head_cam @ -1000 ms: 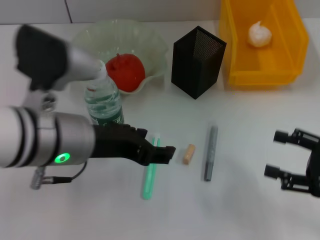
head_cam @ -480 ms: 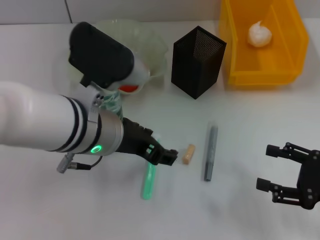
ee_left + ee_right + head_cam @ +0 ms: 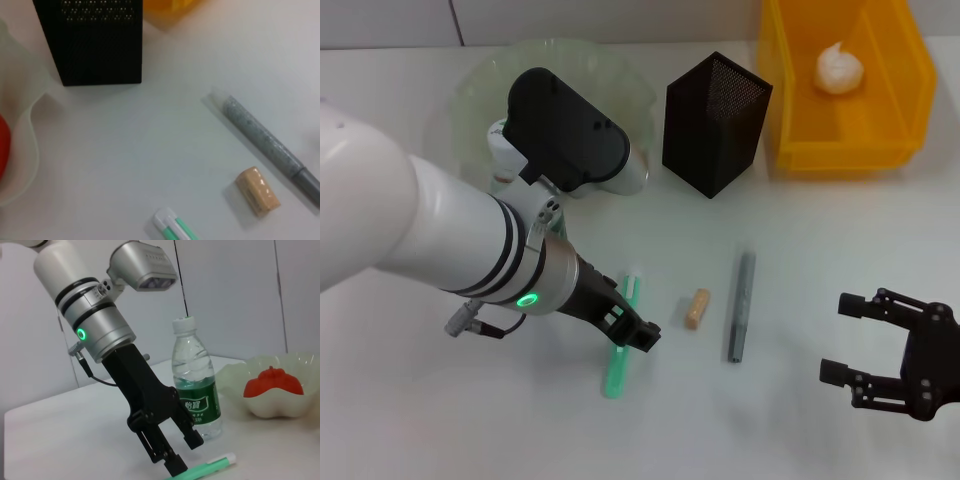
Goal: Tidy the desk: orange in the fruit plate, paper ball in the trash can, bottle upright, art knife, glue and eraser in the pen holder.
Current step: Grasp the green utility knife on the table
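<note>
- The left gripper [image 3: 638, 335], black fingers on a white and silver arm, hung low over the white desk [image 3: 800, 230], right above the slim green stick with a white end [image 3: 618, 352]. In the right wrist view its fingers [image 3: 192, 439] stood wide apart, with nothing between them.
- The tiny tan block eraser [image 3: 696, 308] lay bare on the desk at 3 o'clock of that gripper, near it.
- The long grey speckled stick [image 3: 740, 305] lay just past the eraser, also toward 3 o'clock.
- The tall square black mesh pen holder [image 3: 713, 120] stood at 12 o'clock of the eraser, well apart.
- The small clear water bottle with a green label [image 3: 195, 390] stood upright behind the left arm.
- The round red-orange fruit [image 3: 274, 382] sat in the pale-green ruffled glass bowl [image 3: 235, 377].
- The white crumpled paper ball [image 3: 839, 68] rested inside the bright-yellow rectangular bin [image 3: 790, 130], at 3 o'clock of the pen holder.
- The right gripper [image 3: 847, 338], black, hovered at 3 o'clock of the grey stick, its fingers wide apart and empty.
</note>
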You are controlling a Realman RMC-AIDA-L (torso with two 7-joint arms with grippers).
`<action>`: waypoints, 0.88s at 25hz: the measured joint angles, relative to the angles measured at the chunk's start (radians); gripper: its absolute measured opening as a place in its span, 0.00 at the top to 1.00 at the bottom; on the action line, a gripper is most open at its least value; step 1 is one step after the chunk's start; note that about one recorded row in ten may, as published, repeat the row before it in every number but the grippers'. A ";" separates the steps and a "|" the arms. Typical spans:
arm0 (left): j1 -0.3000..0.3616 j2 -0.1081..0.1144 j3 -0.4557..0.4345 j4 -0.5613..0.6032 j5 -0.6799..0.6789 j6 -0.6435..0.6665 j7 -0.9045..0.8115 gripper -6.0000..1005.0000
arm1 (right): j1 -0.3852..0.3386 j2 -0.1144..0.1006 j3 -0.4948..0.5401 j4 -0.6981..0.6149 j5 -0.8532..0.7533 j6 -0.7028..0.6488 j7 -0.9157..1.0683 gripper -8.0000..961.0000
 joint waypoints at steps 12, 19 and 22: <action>-0.044 0.000 0.023 -0.076 0.014 -0.011 0.005 0.26 | 0.002 0.005 0.000 0.001 -0.002 0.003 0.011 0.14; -0.063 0.000 0.045 -0.081 0.015 0.008 0.006 0.26 | 0.003 0.005 0.000 0.001 -0.003 0.004 0.022 0.14; -0.073 0.000 0.040 -0.082 0.013 0.031 0.006 0.26 | 0.003 0.005 0.000 0.001 -0.003 0.004 0.025 0.14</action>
